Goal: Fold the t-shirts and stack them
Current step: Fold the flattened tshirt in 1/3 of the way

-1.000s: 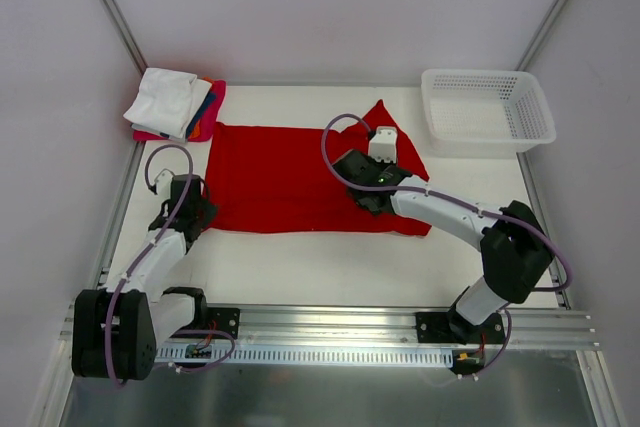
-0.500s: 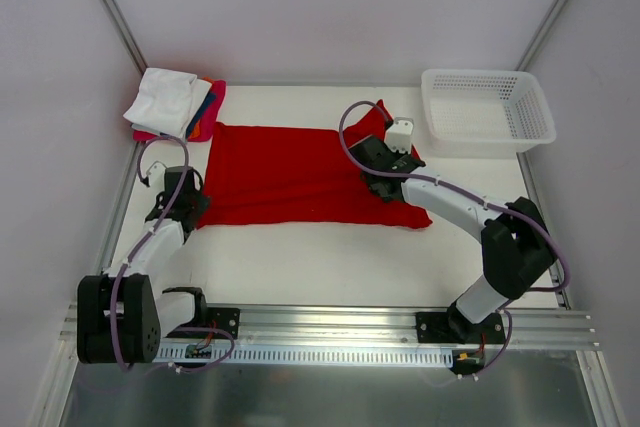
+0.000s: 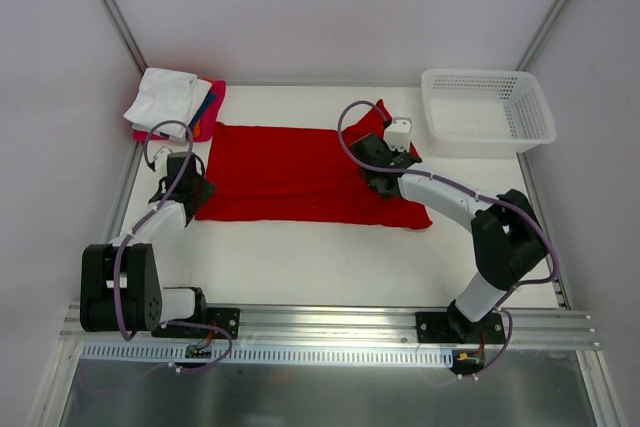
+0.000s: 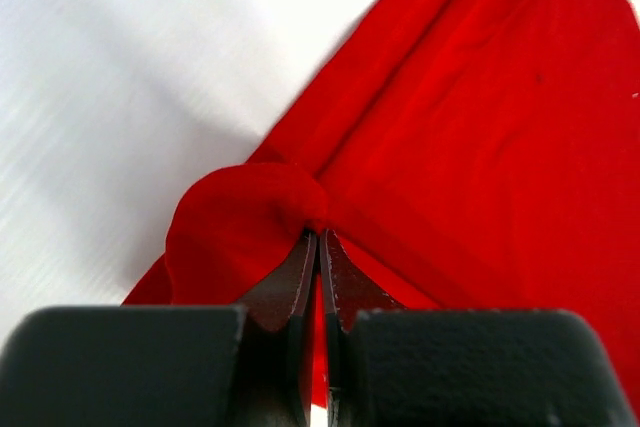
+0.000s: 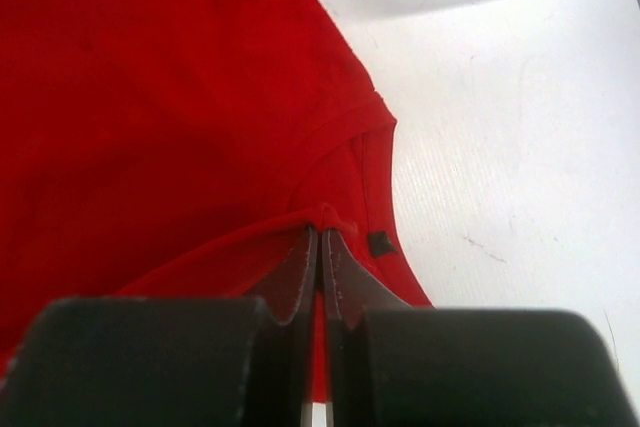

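Note:
The red t-shirt (image 3: 290, 172) lies spread across the middle of the table, folded lengthwise into a long band. My left gripper (image 3: 197, 190) is shut on its near left edge; in the left wrist view the jaws pinch a bunched fold of red cloth (image 4: 250, 222). My right gripper (image 3: 378, 179) is shut on the shirt near its collar at the right end; in the right wrist view the cloth (image 5: 180, 97) is pinched beside the neckline. A stack of folded shirts (image 3: 175, 104), white on top with blue, orange and pink-red below, sits at the back left.
A white plastic mesh basket (image 3: 487, 112) stands at the back right. The table's left edge and a metal rail run close to my left arm. Bare white tabletop (image 3: 320, 267) lies in front of the shirt.
Both grippers have moved away from me with the shirt's near edge. The near edge has been carried back, so the shirt band is narrower. The left arm has moved back.

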{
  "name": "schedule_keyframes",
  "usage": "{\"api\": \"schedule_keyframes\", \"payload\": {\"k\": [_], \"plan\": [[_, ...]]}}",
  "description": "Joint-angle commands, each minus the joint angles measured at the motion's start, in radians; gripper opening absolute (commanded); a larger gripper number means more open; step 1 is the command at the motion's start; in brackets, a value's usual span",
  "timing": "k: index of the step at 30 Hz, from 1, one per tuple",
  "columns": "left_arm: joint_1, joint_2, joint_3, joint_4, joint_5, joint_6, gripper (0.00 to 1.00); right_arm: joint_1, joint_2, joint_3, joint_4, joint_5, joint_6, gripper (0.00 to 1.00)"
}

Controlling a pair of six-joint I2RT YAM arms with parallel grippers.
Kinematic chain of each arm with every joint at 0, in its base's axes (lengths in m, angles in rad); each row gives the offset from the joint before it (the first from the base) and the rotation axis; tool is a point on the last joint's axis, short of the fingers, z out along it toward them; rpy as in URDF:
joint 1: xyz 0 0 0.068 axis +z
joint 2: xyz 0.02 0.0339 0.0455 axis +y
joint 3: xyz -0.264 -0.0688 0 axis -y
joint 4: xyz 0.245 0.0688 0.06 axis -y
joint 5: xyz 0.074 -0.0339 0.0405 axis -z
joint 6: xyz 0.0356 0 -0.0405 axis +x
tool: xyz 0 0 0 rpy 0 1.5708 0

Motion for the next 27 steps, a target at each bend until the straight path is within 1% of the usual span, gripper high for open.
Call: {"api": "schedule_keyframes", "payload": {"k": [1, 6, 12, 22, 27], "plan": [[0.014, 0.061, 0.076, 0.061, 0.067, 0.044, 0.0, -0.036, -0.001, 0.051, -0.01, 0.044, -0.017, 0.0], [0.014, 0.134, 0.116, 0.075, 0.096, 0.049, 0.0, -0.085, 0.001, 0.045, -0.013, 0.039, -0.017, 0.0], [0.014, 0.174, 0.132, 0.09, 0.098, 0.067, 0.0, -0.141, 0.011, 0.05, -0.012, 0.007, -0.017, 0.0], [0.013, 0.207, 0.16, 0.097, 0.095, 0.086, 0.0, -0.155, 0.086, 0.083, 0.016, -0.041, -0.032, 0.0], [0.014, 0.246, 0.183, 0.1, 0.099, 0.089, 0.0, -0.155, 0.137, 0.126, 0.031, -0.059, -0.04, 0.0]]}}
